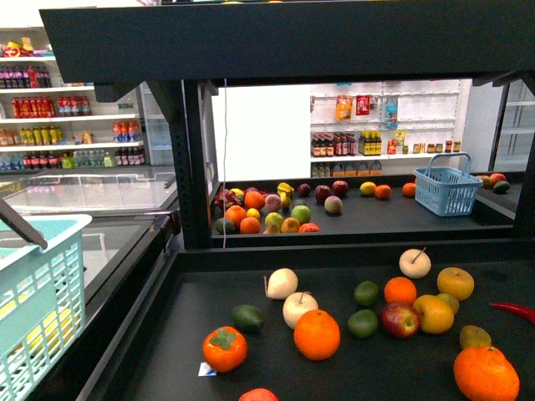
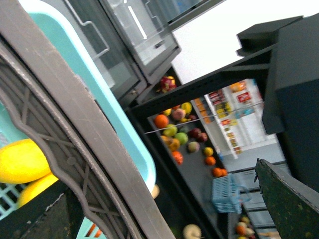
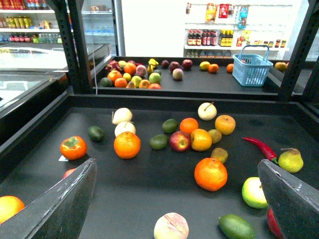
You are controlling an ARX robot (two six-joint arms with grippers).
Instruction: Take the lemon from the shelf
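A bright yellow oval lemon (image 2: 20, 160) lies inside the teal basket (image 2: 107, 107), with a second yellow fruit (image 2: 37, 188) just under it. My left gripper (image 2: 184, 189) hangs open over that basket, holding nothing. In the front view the basket (image 1: 42, 309) stands at the left, with yellow showing through its slots. The black shelf (image 1: 334, 251) carries mixed fruit on its near tray and on a farther one. My right gripper (image 3: 177, 191) is open above the near tray (image 3: 149, 184), its fingers (image 3: 60, 204) wide apart and nothing between them.
Oranges (image 1: 317, 334), a persimmon (image 1: 224, 348), limes, apples and orange-yellow round fruits (image 1: 456, 282) are scattered on the near tray. A red chilli (image 3: 259, 146) lies at its right. A blue basket (image 1: 447, 190) stands on the far tray. Black uprights (image 1: 194, 167) frame the shelf.
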